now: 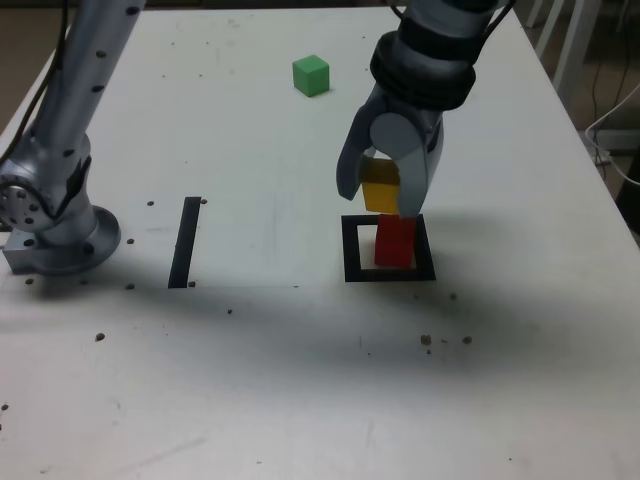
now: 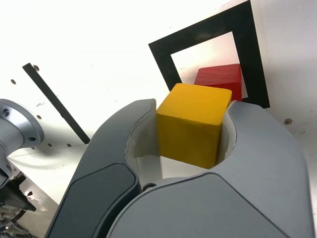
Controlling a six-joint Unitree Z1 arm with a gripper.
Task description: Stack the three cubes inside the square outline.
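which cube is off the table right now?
The yellow cube: it is clamped between the jaws, just above the red cube, which sits inside the square outline. The green cube rests on the table, far from both.

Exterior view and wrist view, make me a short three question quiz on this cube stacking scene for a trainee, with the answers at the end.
1. True or false: the gripper is shut on the yellow cube.
2. Which cube already sits inside the square outline? A) green B) red C) yellow
3. Fill in: the green cube rests on the table, far from the outline, toward the ____ edge in the exterior view.

Key
1. True. Both jaws press the yellow cube's sides, and it hangs just above the red cube.
2. B. The red cube stands on the outline's white centre.
3. Top, a little to the exterior view's left of the arm.
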